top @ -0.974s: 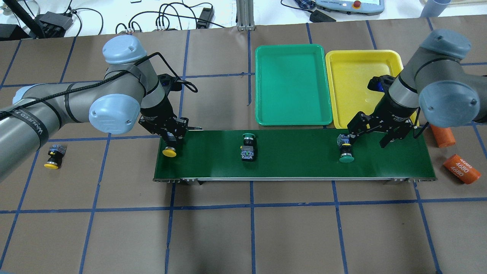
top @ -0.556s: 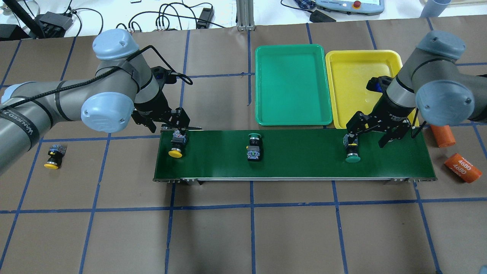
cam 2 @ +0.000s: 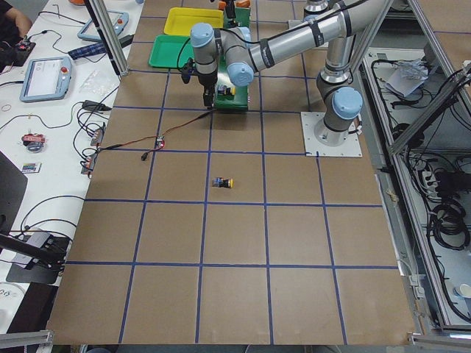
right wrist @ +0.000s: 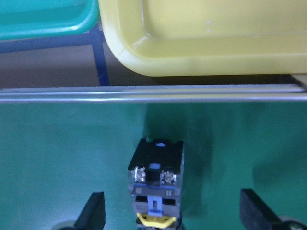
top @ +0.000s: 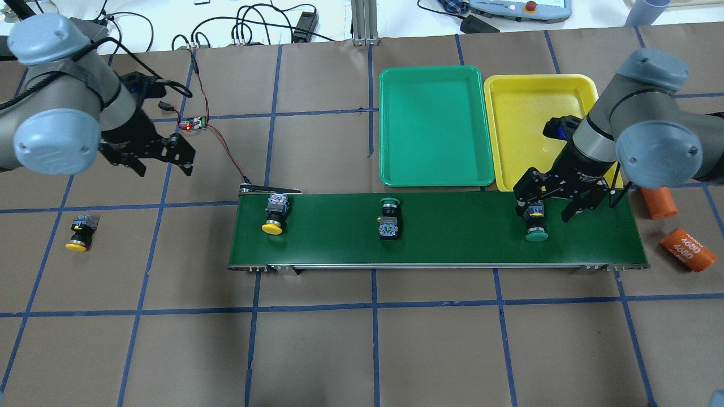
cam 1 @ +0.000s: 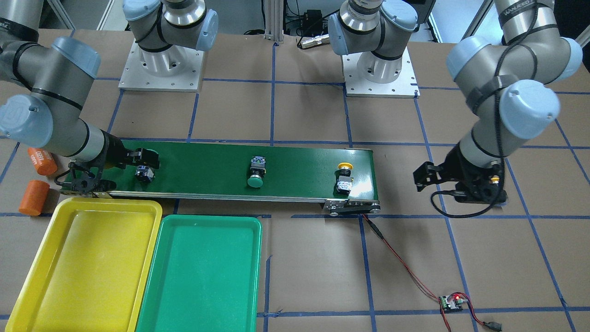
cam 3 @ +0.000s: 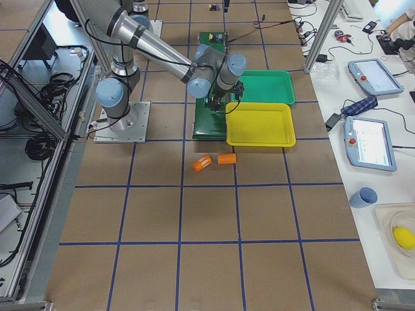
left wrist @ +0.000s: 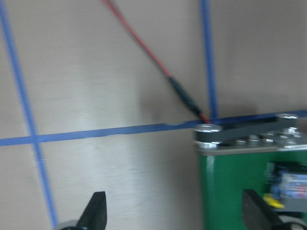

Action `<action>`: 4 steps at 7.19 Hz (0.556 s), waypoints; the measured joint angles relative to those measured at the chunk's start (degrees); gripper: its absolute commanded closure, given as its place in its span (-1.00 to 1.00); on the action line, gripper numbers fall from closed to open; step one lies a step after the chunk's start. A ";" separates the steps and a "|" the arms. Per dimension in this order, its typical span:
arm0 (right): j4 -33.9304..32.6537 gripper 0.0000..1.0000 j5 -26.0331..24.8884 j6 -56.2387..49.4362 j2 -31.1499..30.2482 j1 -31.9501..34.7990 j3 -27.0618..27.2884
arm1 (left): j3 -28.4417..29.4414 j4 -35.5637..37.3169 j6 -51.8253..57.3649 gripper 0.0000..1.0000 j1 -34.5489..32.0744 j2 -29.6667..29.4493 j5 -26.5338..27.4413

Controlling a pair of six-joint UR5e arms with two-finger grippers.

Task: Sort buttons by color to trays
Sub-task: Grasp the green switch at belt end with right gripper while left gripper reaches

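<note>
3 on belt (top: 452,240): yellow btn (top: 274,217) L, green btn (top: 388,219) mid, 2nd green btn (top: 535,223) R.
4th btn (top: 79,233): yellow, on table (top: 373,339), L of belt.
R claw (top: 544,211): wide open, astride 2nd green btn.
L claw (top: 163,164): open, empty, over table.

Bright, even light from above leaves only soft, faint shadows on the brown paper-covered table (top: 362,339). The shallow yellow plastic tray (right wrist: 216,43) carries a pale sheen. The left wrist view is smeared, probably by motion, blurring the long dark-green conveyor belt (left wrist: 230,191).
</note>
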 measured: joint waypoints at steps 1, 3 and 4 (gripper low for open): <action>0.00 1.00 -0.18 -0.27 0.14 0.01 -0.21 | -0.17 0.41 5.21 -1.00 5.61 -0.58 0.05; -0.15 1.00 -1.59 -0.41 0.09 0.03 -0.87 | -0.42 3.60 16.74 -1.00 15.23 -3.30 0.04; -0.12 1.00 -2.00 -0.36 -0.13 0.09 -1.49 | -0.53 5.75 20.48 -1.00 18.23 -5.24 -0.01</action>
